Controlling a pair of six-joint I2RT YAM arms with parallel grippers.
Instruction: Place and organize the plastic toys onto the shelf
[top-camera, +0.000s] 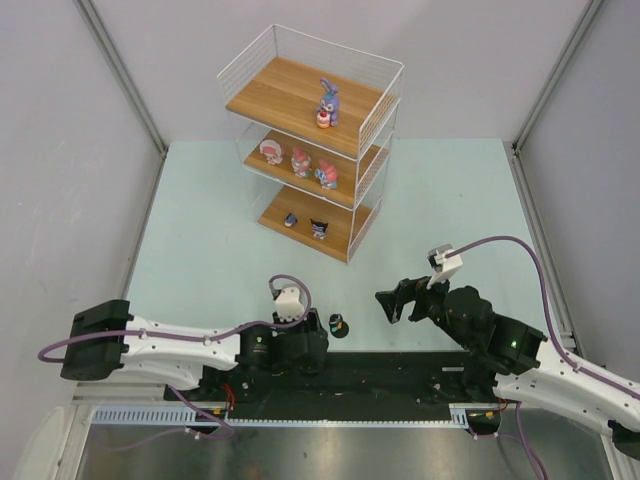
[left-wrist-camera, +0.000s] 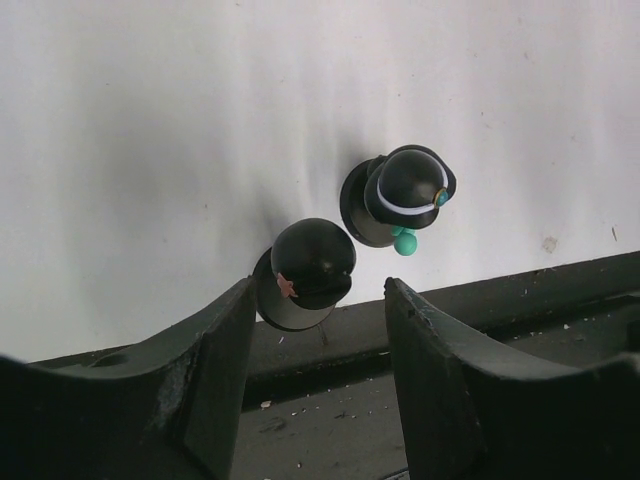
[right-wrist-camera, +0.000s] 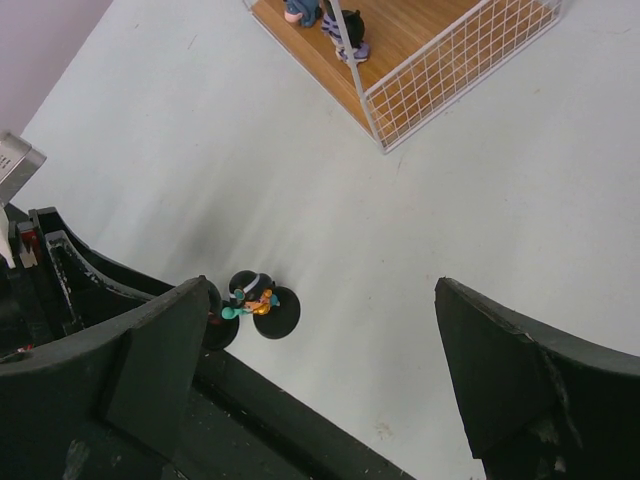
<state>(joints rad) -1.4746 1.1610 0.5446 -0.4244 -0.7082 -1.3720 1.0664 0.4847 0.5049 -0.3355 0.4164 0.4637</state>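
Note:
The white wire shelf (top-camera: 372, 112) stands at the back with a purple-blue bunny (top-camera: 328, 103) on the top board, three pink-and-white toys (top-camera: 300, 160) on the middle board and two small toys (top-camera: 319, 229) on the bottom board. Two dark-haired toys on round black bases (top-camera: 338, 325) stand on the table by the near edge. In the left wrist view one (left-wrist-camera: 305, 270) is just ahead of the fingertips and the other (left-wrist-camera: 400, 195) farther off. My left gripper (left-wrist-camera: 320, 300) is open and empty. My right gripper (right-wrist-camera: 325, 300) is open and empty, above the table to the right of the dark-haired toys (right-wrist-camera: 255, 300).
The black base rail (top-camera: 380, 375) runs along the near table edge just in front of the dark-haired toys. The shelf's bottom tier (right-wrist-camera: 420, 50) shows at the top of the right wrist view. Grey walls enclose the table on the left, back and right.

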